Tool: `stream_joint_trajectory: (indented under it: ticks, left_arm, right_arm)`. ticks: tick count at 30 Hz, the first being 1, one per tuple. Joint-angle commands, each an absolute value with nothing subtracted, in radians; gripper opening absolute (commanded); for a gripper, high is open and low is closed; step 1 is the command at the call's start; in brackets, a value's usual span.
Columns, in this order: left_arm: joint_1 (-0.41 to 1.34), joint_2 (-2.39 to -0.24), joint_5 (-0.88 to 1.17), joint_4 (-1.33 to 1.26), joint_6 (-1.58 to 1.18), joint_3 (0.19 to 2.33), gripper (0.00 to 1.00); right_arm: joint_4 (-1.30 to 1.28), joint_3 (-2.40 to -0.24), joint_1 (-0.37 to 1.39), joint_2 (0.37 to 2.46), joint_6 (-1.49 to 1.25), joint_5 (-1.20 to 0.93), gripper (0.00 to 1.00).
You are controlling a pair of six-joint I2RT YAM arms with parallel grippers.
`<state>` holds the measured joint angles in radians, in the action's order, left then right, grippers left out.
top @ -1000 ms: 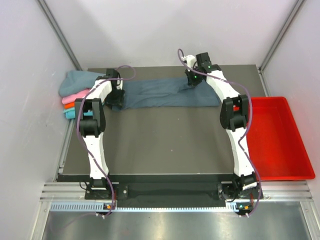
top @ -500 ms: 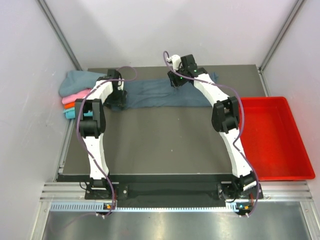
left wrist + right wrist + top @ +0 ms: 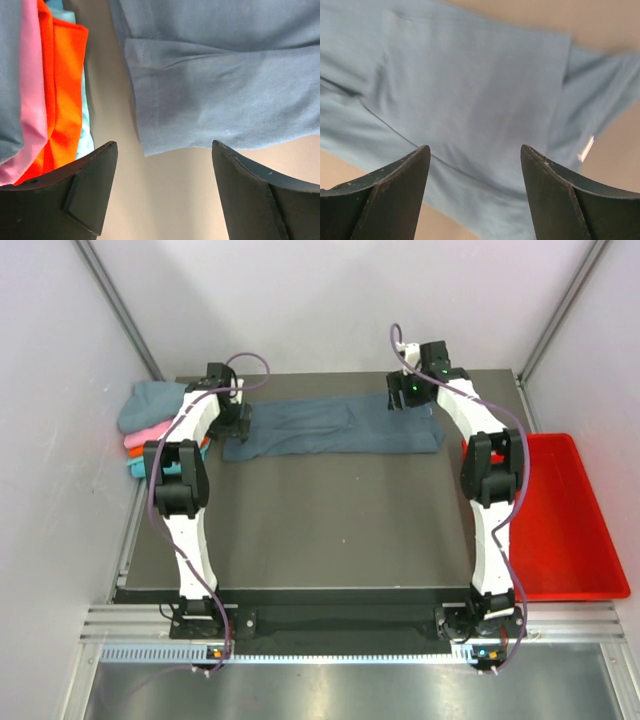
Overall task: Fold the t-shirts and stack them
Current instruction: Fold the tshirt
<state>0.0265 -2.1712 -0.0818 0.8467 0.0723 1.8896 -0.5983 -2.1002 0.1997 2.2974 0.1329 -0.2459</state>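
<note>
Left gripper point(image 3: 164, 150): jaws wide apart, nothing between them. We see it poised above the left end of the slate blue-grey t-shirt point(image 3: 225, 100). A stitched hem corner of that shirt lies just beyond the gap between the fingers point(image 3: 90, 192), with bare table point(image 3: 165, 200) under the fingertips. No contact with the cloth shows.

Right gripper point(image 3: 474, 150): jaws also spread and empty. It is over the right part of the same shirt. Cloth fills most of the wrist view, smooth, with one long crease running across it. A sleeve juts out on the right of that view, and a small pale mark sits on it; we cannot tell what it is.

From above, the slate shirt lies flat as a long band running left to right across the far part of the table. The left gripper is at one end and the right gripper at the other.

Just beside the left gripper, past the shirt's left end, sits the stack of folded t-shirts point(image 3: 150, 430) at the far left edge. The dusty teal shirt point(image 3: 152, 403) is on top, then the pink shirt point(image 3: 138, 436), the orange shirt point(image 3: 140, 451) and the turquoise shirt point(image 3: 138, 468). In the left wrist view the edges of these layers show side by side, close to the slate shirt's hem but apart from it.

A red tray point(image 3: 560, 530) rests over the table's right edge, close to the slate shirt's right end.
</note>
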Motion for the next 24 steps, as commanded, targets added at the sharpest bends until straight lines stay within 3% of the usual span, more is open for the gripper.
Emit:
stream_joint_trajectory:
  ticks: [1,13,22,24]
  left_arm:
    - [0.008,-2.155,-0.051,0.868,0.041,1.901,0.80]
    - [-0.083,-2.233,-0.005,0.876,0.038,1.878,0.60]
    - [-0.083,-2.264,0.054,0.884,0.046,1.879,0.52]
    - [-0.083,-2.269,0.060,0.882,0.046,1.876,0.44]
  right_arm:
    - [-0.637,-2.080,0.178,2.269,0.104,-0.265,0.73]
    - [-0.721,-1.985,0.118,2.247,0.115,-0.264,0.73]
    - [-0.796,-1.953,0.114,2.241,0.153,-0.138,0.73]
    - [-0.814,-1.942,0.112,2.255,0.161,-0.109,0.73]
